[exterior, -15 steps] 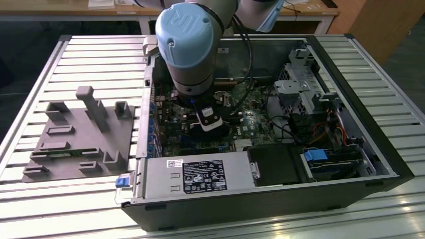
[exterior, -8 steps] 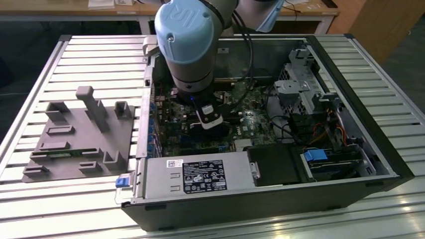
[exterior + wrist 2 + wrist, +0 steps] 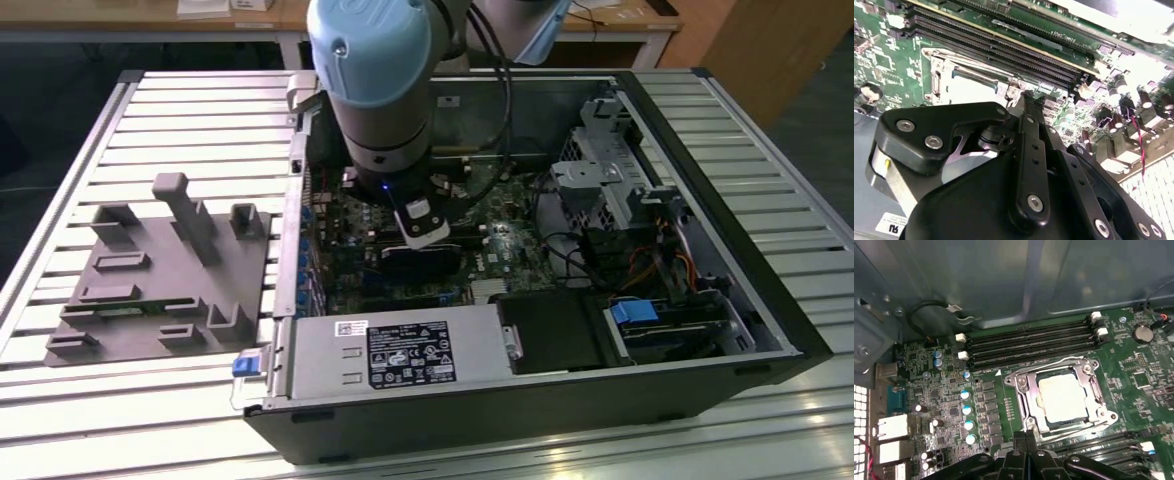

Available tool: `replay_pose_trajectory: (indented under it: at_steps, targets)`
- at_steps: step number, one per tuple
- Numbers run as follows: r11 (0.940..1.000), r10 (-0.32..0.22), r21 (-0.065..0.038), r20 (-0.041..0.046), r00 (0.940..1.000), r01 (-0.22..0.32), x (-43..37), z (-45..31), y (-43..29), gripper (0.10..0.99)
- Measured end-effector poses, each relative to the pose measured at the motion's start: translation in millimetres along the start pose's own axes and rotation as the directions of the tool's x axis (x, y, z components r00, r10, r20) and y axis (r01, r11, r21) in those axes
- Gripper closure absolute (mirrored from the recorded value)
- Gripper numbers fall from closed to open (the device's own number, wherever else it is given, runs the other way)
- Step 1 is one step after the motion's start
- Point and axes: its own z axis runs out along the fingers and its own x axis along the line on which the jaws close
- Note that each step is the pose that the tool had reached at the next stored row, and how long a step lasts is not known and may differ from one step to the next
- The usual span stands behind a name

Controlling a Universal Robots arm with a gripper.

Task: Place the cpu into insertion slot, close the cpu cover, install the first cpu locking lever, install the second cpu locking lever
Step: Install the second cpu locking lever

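Exterior view: gripper [image 3: 424,236] down inside the open computer case [image 3: 747,330], over the motherboard [image 3: 514,250]; steel walls close around.

First wrist view: cpu [image 3: 1061,396] seated in the insertion slot [image 3: 1021,385] just ahead of the gripper, cpu cover [image 3: 1093,390] flat over it. Probably at the lever steps. Memory slots [image 3: 1029,342] beyond, capacitors [image 3: 968,410] beside.

Second wrist view: gripper fingers [image 3: 1030,127] pressed together, holding nothing.

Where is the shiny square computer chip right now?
In the first wrist view, the cpu sits in the insertion slot on the green motherboard, framed by the cpu cover, between two banks of long black memory slots.
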Motion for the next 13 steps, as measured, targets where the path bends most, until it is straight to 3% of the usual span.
replay_pose_trajectory:
  at_steps: [5,13]
  targets:
    - [0.9991,0.005,0.041,0.0115,0.9999,-0.005,-2.9,-3.3,1.7,0.984]
    - [0.9990,0.012,0.044,0.0145,0.9998,-0.012,-20.2,-1.4,5.1,0.984]
